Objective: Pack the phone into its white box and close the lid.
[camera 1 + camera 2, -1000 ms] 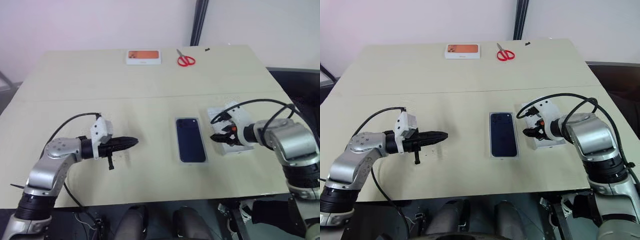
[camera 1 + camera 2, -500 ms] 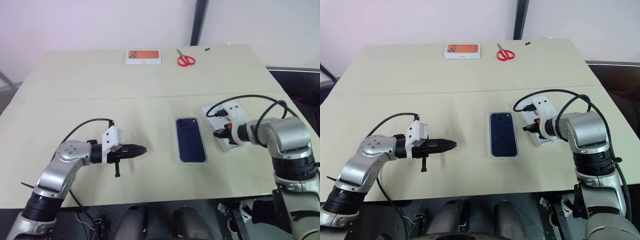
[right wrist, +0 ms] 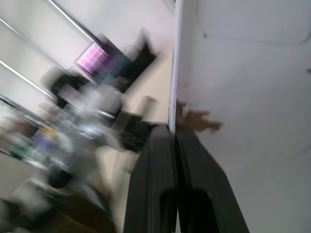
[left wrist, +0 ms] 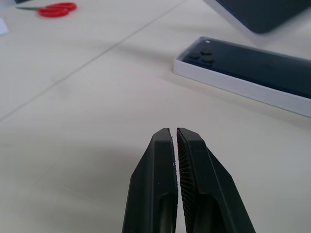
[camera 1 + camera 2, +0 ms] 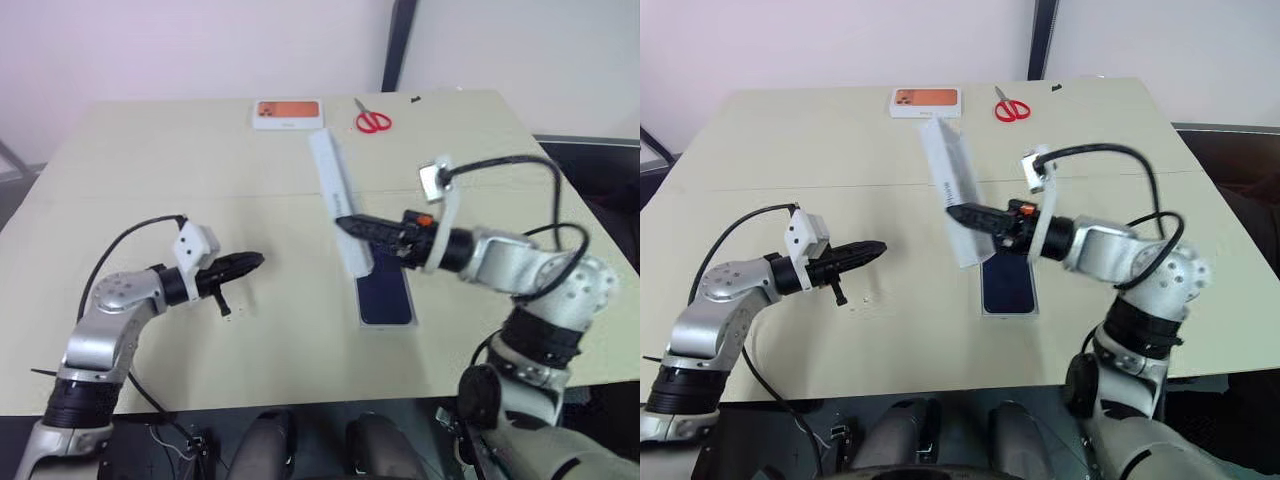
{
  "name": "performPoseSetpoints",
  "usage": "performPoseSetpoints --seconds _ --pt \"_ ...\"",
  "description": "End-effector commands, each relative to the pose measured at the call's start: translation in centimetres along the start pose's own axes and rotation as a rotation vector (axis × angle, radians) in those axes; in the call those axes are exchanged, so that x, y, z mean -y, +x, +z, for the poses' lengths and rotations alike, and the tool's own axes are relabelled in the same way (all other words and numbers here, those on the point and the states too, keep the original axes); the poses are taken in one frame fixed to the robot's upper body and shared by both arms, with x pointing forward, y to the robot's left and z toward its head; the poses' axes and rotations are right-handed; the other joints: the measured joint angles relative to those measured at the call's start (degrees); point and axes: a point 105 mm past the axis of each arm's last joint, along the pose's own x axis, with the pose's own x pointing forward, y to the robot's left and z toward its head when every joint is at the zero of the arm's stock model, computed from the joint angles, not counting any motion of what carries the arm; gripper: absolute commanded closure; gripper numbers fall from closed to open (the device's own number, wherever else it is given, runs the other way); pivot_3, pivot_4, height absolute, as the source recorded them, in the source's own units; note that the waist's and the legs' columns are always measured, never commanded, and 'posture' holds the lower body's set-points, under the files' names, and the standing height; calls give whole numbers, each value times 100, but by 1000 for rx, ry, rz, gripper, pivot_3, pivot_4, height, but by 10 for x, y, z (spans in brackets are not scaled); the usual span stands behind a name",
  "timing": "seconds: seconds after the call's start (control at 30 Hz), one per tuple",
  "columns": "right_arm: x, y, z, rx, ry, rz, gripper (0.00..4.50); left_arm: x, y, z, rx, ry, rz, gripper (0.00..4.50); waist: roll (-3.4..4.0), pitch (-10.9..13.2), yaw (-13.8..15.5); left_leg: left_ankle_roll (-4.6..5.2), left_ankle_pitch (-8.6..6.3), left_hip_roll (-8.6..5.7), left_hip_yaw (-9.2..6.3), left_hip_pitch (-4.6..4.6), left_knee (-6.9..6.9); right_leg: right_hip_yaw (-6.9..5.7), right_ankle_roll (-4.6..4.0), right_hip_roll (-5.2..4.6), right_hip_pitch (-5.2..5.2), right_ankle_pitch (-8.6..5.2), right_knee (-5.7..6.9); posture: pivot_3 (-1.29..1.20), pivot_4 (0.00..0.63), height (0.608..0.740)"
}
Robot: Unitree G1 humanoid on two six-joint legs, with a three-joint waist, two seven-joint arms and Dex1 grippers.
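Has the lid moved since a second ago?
Yes. The lid has left the table right of the phone; the right gripper holds it up on edge, above the phone's left side.

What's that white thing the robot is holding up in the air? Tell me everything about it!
It's the lid of a phone carton: a shallow white rectangular cover that looks like cardboard. The right gripper is shut on its rim and holds it off the table, tipped up on edge, so its thin white side and pale inside face the head camera. It hangs above the far end of the white box, where the phone already lies, without touching either.
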Motion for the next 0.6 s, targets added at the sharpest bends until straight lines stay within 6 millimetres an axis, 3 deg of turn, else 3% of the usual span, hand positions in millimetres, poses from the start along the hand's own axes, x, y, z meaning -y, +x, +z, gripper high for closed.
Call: performPoseSetpoints --seconds 0.03,0.2,0.37,0.47,0.6 --pt "-12 6 -20 5 164 -4 4485 -6 1 15 24 76 1 4260 -3 -1 -32 2 -1 0 0 -2 1 2 1 -1 1 0 -1 0 150 740" --pt "4 14 -42 29 295 -159 4485 -4 17 25 46 109 -46 4260 -3 0 -92 7 -3 1 2 -1 8 4 2 8 2 -1 6 0 150 740" --pt "22 15 -42 75 384 -299 4485 8 34 29 56 131 -127 4260 -3 0 -136 7 -3 2 1 -2 3 4 2 9 1 -1 1 0 150 740" --pt "34 9 -38 110 419 -371 3668 22 48 29 52 149 -201 4260 -3 0 -140 7 -3 2 1 -2 3 4 2 9 1 -1 0 0 150 740" --pt "34 0 -16 139 342 -376 1719 33 60 28 44 155 -259 4260 -3 0 -145 7 -3 1 2 -2 5 5 2 9 2 -1 0 0 150 740"
